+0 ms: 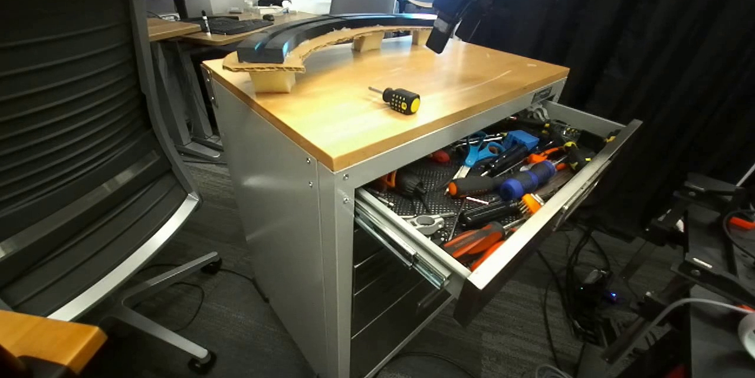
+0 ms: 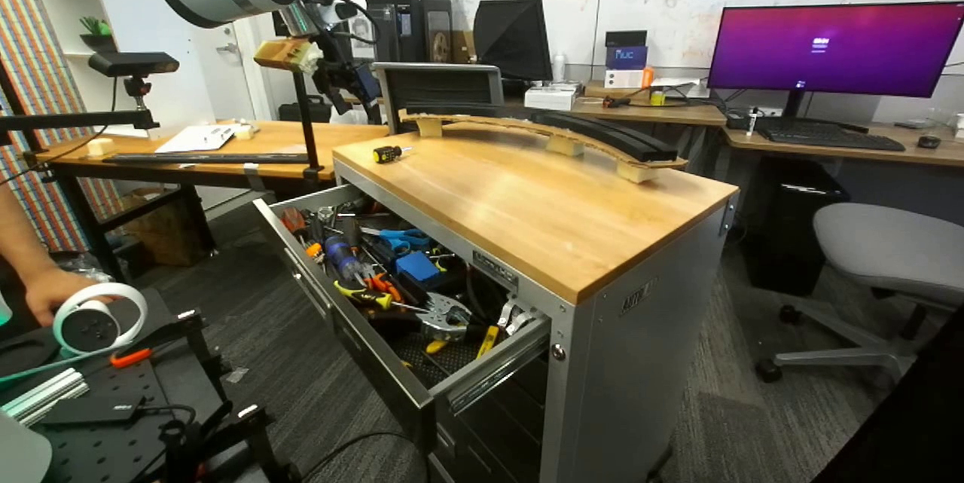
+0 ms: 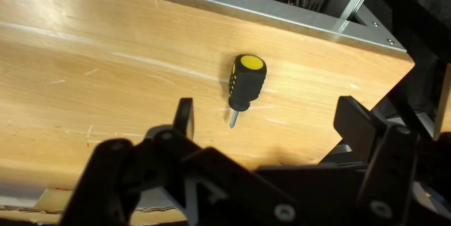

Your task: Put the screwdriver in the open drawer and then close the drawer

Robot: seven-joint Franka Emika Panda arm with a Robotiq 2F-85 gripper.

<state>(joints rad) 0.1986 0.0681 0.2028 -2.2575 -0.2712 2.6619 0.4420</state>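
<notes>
Screwdriver (image 3: 245,86) lies between tools (image 1: 528,180) heaped in drawer (image 1: 542,213) and, seemingly, a curved rail (image 1: 312,33)

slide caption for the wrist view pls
Black gripper open, stubby black-and-yellow screwdriver lying untouched on the light wooden worktop.

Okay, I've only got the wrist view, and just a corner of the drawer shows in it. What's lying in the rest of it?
Observer: Loose tools, among them blue-handled scissors, lie in the open drawer.
Operator: Am I low enough to grasp the screwdriver?
Observer: Not by the look of it; in an exterior view the gripper hangs clear above the worktop.
Operator: Anybody around?
Observer: Yes, a person's hand shows near the edge of an exterior view.
</notes>
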